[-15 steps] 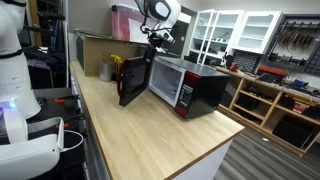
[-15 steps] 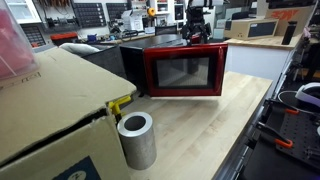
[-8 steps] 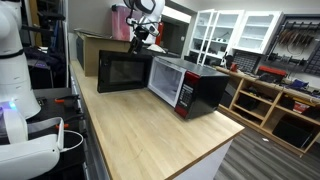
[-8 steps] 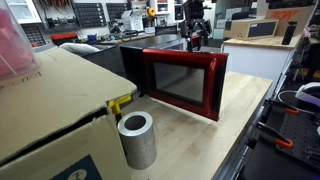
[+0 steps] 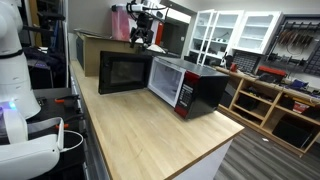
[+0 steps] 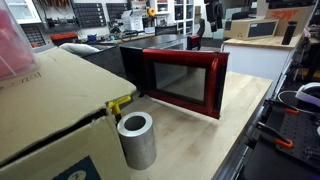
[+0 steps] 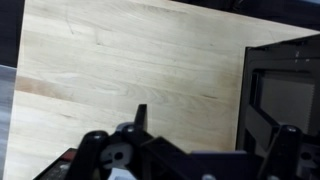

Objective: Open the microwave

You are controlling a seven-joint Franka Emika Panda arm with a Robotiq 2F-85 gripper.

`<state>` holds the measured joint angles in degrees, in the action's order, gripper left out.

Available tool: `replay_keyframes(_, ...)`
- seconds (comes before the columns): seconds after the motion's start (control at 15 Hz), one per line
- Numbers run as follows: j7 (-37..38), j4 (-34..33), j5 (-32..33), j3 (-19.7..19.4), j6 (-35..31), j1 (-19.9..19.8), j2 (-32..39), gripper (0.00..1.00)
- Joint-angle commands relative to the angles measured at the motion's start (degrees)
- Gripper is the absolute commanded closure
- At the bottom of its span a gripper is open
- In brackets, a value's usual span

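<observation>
The microwave (image 5: 195, 88) stands on the wooden countertop (image 5: 150, 135), black on top with red front trim. Its dark-glass door (image 5: 124, 72) is swung wide open; in an exterior view the door's red-framed face (image 6: 183, 82) points toward the camera. My gripper (image 5: 140, 38) hangs above the door's top edge, apart from it, and also shows in an exterior view (image 6: 197, 35). In the wrist view the gripper (image 7: 212, 130) has its fingers spread wide and empty over bare wood, with the door's black frame (image 7: 283, 90) at the right.
A brown cardboard box (image 5: 93, 48) stands behind the door and fills the near left of an exterior view (image 6: 50, 110). A metal cylinder (image 6: 137, 140) stands by it. A white robot (image 5: 15, 85) is beside the counter. The counter's edge (image 5: 215, 150) drops off.
The door has swung from half open to wide open. My gripper has lifted up and away from it.
</observation>
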<state>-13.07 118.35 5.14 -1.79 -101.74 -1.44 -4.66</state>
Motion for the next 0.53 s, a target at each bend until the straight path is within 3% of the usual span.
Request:
replay_keyframes(0.0, -8.3, 10.9, 3.9, 0.3, -6.2, 0.8, -5.8, 0.00)
replay_keyframes(0.2, -11.6, 17.5, 7.7, 1.1, -15.0, 2.1, -5.9, 0.00)
replay_keyframes(0.47, -8.0, 22.0, 10.3, 2.2, -28.8, 3.1, -3.4, 0.00)
